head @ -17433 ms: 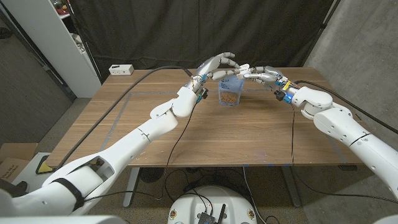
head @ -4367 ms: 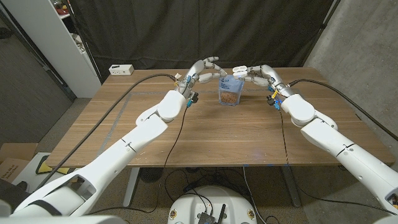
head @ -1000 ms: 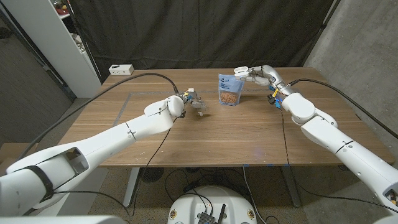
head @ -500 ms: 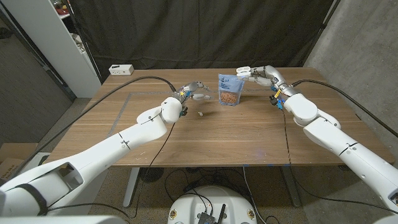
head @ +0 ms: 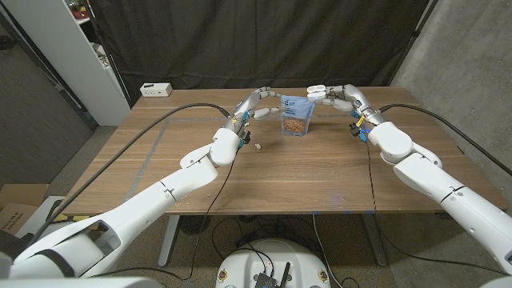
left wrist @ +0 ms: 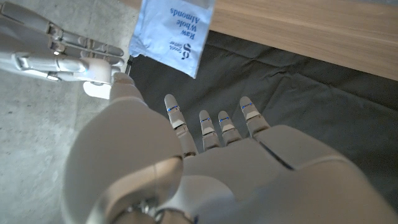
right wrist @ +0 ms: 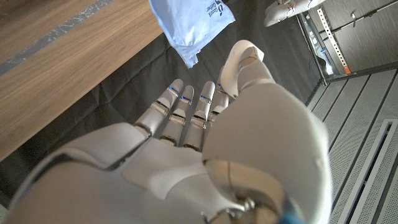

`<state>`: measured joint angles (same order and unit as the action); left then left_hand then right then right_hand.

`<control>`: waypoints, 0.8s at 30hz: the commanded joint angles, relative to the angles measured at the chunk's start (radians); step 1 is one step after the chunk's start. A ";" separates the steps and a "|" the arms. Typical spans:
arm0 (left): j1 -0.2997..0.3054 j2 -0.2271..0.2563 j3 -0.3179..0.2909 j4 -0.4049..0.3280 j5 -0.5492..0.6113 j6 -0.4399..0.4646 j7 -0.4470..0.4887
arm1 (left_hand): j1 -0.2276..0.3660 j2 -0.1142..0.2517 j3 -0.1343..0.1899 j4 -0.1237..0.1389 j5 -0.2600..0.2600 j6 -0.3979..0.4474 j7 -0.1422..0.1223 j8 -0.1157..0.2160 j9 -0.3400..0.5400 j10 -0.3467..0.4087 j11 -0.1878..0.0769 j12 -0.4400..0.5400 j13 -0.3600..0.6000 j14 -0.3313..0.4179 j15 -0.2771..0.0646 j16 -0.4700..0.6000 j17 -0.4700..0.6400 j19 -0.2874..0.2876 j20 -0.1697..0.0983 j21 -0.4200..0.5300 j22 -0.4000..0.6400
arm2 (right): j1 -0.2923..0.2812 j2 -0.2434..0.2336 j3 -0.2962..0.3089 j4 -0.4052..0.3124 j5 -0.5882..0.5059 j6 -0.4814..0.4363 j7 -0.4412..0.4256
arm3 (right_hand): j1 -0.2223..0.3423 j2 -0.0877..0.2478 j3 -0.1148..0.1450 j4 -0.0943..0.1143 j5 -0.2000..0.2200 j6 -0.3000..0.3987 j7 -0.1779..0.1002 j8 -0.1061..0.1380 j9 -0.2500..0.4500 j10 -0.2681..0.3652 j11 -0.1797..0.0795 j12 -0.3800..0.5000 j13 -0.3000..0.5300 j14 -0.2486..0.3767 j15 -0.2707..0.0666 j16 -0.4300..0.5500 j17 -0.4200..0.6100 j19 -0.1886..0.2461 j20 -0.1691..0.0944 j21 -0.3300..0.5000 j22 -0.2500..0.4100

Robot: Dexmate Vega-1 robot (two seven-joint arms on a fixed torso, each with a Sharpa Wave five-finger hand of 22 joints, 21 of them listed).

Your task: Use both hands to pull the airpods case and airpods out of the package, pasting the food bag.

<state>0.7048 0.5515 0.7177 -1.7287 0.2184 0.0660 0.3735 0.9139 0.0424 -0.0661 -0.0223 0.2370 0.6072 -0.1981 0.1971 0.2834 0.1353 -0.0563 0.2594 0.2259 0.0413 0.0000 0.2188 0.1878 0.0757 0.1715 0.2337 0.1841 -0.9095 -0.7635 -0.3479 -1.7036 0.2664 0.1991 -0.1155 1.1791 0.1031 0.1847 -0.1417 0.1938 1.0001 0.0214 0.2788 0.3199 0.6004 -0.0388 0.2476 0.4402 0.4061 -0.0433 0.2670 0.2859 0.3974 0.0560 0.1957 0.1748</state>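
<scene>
A blue food bag (head: pixel 294 117) of almonds stands upright at the back middle of the wooden table (head: pixel 320 180). It also shows in the left wrist view (left wrist: pixel 173 35) and the right wrist view (right wrist: pixel 193 23). My left hand (head: pixel 259 101) hovers just left of the bag's top, fingers stretched out and holding nothing. My right hand (head: pixel 339 95) is on the bag's other side, above its top right corner, and pinches a white airpods case (head: pixel 314 90). A small white airpod (head: pixel 258 146) lies on the table in front of my left hand.
A white box (head: pixel 156 89) sits at the table's back left corner. A black cable (head: pixel 160 126) runs over the left half of the table, and another trails from my right wrist. A white cabinet (head: pixel 76 56) stands off the left side, a dark curtain behind.
My left hand has risen from the table and reached up and right to the bag's top, leaving the small white airpod lying on the wood. My right hand has barely moved.
</scene>
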 commanded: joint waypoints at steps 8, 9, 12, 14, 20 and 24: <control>-0.086 -0.148 0.006 0.222 -0.066 -0.245 -0.086 | 0.018 0.009 -0.002 -0.003 0.014 0.082 0.022 0.032 -0.007 0.007 -0.001 0.012 0.010 -0.006 0.003 -0.010 0.006 0.004 0.014 0.002 0.006 | 0.002 0.003 0.002 0.012 0.074 0.073 0.097 | 0.036 0.018 0.007 -0.010 -0.007 0.033 -0.020 0.018 0.200 -0.013 0.001 -0.005 -0.001 -0.014 -0.073 0.001 0.007 -0.009 -0.006 -0.001 0.002; -0.090 -0.154 0.008 0.232 -0.067 -0.249 -0.088 | 0.020 0.009 -0.002 -0.004 0.015 0.083 0.021 0.032 -0.008 0.007 -0.002 0.012 0.011 -0.006 0.003 -0.011 0.006 0.006 0.013 0.003 0.006 | 0.005 0.003 0.000 0.014 0.081 0.074 0.107 | 0.036 0.019 0.006 -0.009 -0.007 0.033 -0.022 0.017 0.200 -0.013 0.001 -0.006 -0.001 -0.014 -0.074 0.002 0.007 -0.010 -0.006 -0.001 0.002; -0.099 -0.167 0.011 0.254 -0.067 -0.257 -0.093 | 0.034 0.014 0.002 -0.011 0.020 0.098 0.017 0.035 -0.011 0.006 -0.005 0.012 0.012 -0.006 0.004 -0.012 0.006 0.007 0.015 0.001 0.006 | 0.014 0.005 -0.008 0.019 0.090 0.078 0.129 | 0.033 0.022 0.005 -0.006 -0.009 0.035 -0.023 0.017 0.199 -0.012 0.003 -0.005 -0.001 -0.016 -0.072 0.003 0.008 -0.011 -0.007 -0.001 0.002; -0.104 -0.172 0.013 0.266 -0.067 -0.259 -0.096 | 0.042 0.017 0.005 -0.014 0.022 0.107 0.018 0.038 -0.013 0.005 -0.007 0.012 0.013 -0.006 0.005 -0.013 0.006 0.006 0.016 0.000 0.006 | 0.019 0.008 -0.014 0.021 0.092 0.079 0.138 | 0.034 0.025 0.005 -0.005 -0.010 0.041 -0.016 0.018 0.198 -0.013 0.005 -0.006 -0.001 -0.018 -0.073 0.004 0.010 -0.013 -0.009 -0.001 0.002; -0.116 -0.183 0.014 0.299 -0.080 -0.277 -0.112 | 0.056 0.023 0.008 -0.020 0.028 0.123 0.018 0.040 -0.017 0.004 -0.015 0.012 0.014 -0.008 0.001 -0.014 0.007 0.006 0.015 -0.002 0.006 | 0.039 0.016 -0.029 0.026 0.094 0.081 0.160 | 0.035 0.028 0.005 -0.004 -0.011 0.042 -0.018 0.017 0.199 -0.014 0.008 -0.006 -0.001 -0.020 -0.069 0.005 0.012 -0.016 -0.011 -0.001 0.002; -0.123 -0.187 0.015 0.317 -0.092 -0.292 -0.129 | 0.063 0.025 0.007 -0.023 0.032 0.147 0.021 0.046 -0.020 0.003 -0.023 0.011 0.015 -0.009 0.002 -0.015 0.007 0.005 0.017 -0.004 0.007 | 0.051 0.021 -0.037 0.030 0.093 0.078 0.168 | 0.039 0.030 0.005 -0.004 -0.011 0.042 -0.020 0.017 0.202 -0.014 0.013 -0.007 -0.001 -0.023 -0.068 0.007 0.014 -0.018 -0.013 0.000 0.002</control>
<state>0.6070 0.3927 0.7265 -1.4743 0.1474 -0.1838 0.2794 0.9641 0.0664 -0.0565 -0.0376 0.2593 0.7339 -0.1748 0.2334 0.2645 0.1353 -0.0641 0.2671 0.2389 0.0336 -0.0001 0.2070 0.1937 0.0811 0.1770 0.2336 0.1887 -0.8865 -0.7541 -0.3622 -1.6830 0.3482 0.2707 0.0104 1.1932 0.1031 0.1894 -0.1467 0.1848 1.0080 0.0302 0.2786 0.3194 0.5845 -0.0332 0.2437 0.4356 0.3877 -0.0446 0.2671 0.2954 0.3835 0.0420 0.1957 0.1746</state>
